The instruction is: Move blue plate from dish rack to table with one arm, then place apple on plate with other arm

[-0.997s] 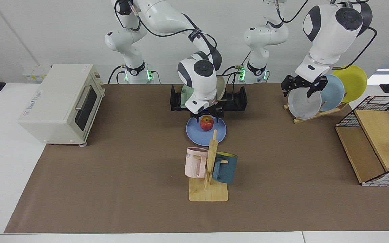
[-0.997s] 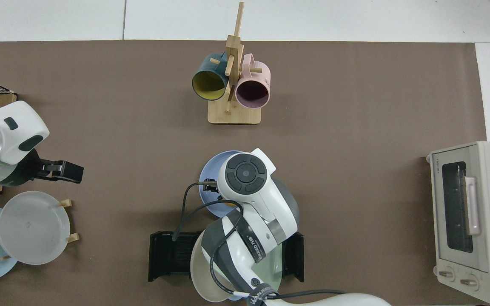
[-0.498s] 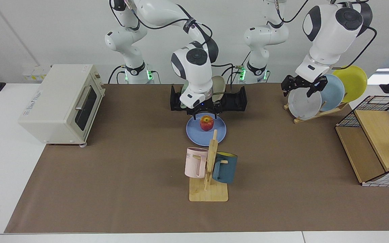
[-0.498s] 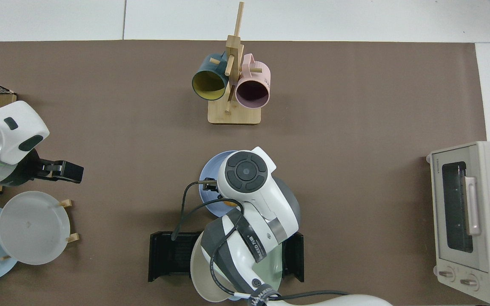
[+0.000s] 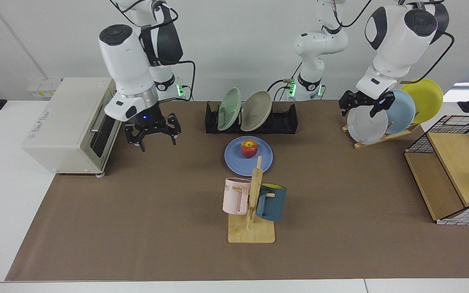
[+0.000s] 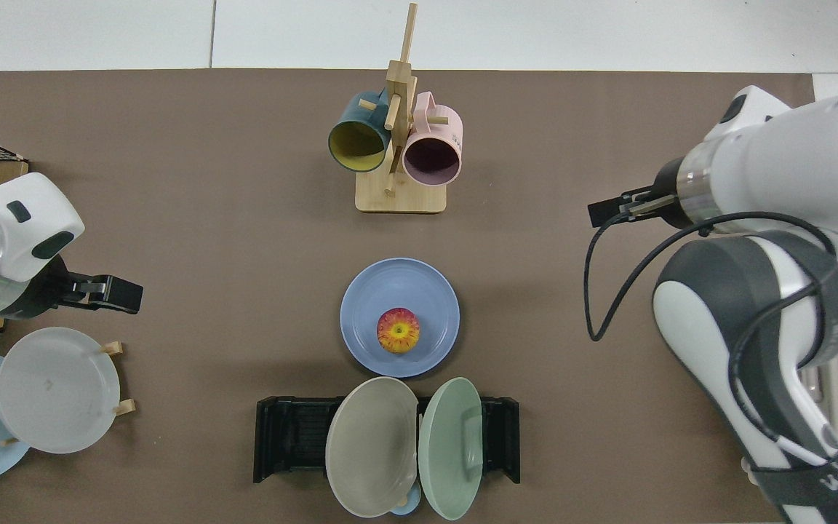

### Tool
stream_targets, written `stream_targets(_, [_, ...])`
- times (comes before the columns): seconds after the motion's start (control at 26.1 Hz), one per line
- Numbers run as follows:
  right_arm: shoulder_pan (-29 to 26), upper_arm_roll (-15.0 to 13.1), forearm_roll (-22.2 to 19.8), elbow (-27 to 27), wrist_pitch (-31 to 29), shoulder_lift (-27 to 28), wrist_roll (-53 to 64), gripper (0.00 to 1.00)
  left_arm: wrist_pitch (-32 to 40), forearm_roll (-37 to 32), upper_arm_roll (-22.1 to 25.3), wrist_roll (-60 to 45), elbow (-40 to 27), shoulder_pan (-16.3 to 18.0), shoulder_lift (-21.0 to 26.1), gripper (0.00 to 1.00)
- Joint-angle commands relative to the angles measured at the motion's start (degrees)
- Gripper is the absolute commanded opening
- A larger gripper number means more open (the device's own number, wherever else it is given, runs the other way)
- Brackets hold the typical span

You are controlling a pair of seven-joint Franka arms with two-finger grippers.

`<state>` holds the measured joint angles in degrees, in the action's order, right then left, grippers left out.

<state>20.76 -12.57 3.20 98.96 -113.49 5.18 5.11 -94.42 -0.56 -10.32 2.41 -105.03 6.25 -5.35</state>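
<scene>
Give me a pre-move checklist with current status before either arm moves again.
1. Blue plate flat on the table, out of the dish rack: ok.
2. Apple resting on the plate: ok.
3. Right gripper empty, jaws open, beside the toaster oven: ok.
4. Left gripper waits over the wooden plate stand, jaws open, empty: ok.
5. Both arms away from the mug tree: ok.
</scene>
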Motion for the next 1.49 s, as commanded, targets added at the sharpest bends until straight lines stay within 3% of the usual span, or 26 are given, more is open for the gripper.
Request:
stream_targets(0.0, [-6.2, 1.1, -0.6, 1.1, 0.9, -1.0, 6.8, 1.0, 0.4, -1.0, 0.2, 0.5, 0.4, -0.3, -0.4, 1.0])
stream_targets(0.19, [-9.6, 1.0, -0.7, 1.0, 1.2, -1.1, 8.7, 1.0, 0.4, -1.0, 0.2, 0.5, 0.4, -0.3, -0.4, 1.0])
stream_targets(0.54, [-9.5, 1.0, -0.8, 1.0, 7.4, -5.2, 7.3, 1.0, 0.4, -1.0, 0.4, 0.5, 0.4, -0.3, -0.4, 1.0])
stream_targets(1.46, [-8.8, 1.0, -0.7, 0.9, 10.0, -6.1, 7.2, 1.0, 1.3, -1.1, 2.0, 0.4, 1.9, -0.4, -1.2, 1.0])
